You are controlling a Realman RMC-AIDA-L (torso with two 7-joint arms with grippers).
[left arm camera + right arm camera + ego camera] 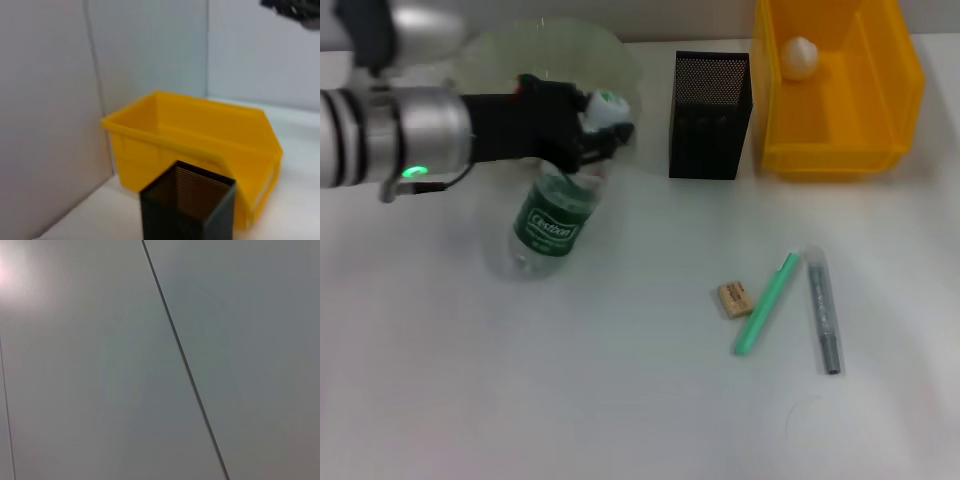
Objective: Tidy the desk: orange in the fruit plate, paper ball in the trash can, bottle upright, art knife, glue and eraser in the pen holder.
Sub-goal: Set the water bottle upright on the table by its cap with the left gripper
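The bottle (pixel 553 222) leans with its base on the desk and its white-and-green cap (pixel 608 101) raised toward the fruit plate (pixel 495 52). My left gripper (pixel 598 130) is shut on the bottle's neck, just under the cap. The paper ball (pixel 800 57) lies inside the trash can (pixel 885 110) (pixel 200 142). The pen holder (pixel 710 115) (pixel 190 207) stands between plate and can. At the front right lie the eraser (pixel 735 298), a green stick-shaped tool (pixel 767 305) and a grey one (pixel 823 312); which is art knife or glue I cannot tell. The orange is out of view.
The left arm (pixel 410 135) stretches in from the left edge and covers part of the fruit plate. White desk surface (pixel 570 400) spreads across the front. The right wrist view holds only a grey panel with a dark seam (pixel 182 357).
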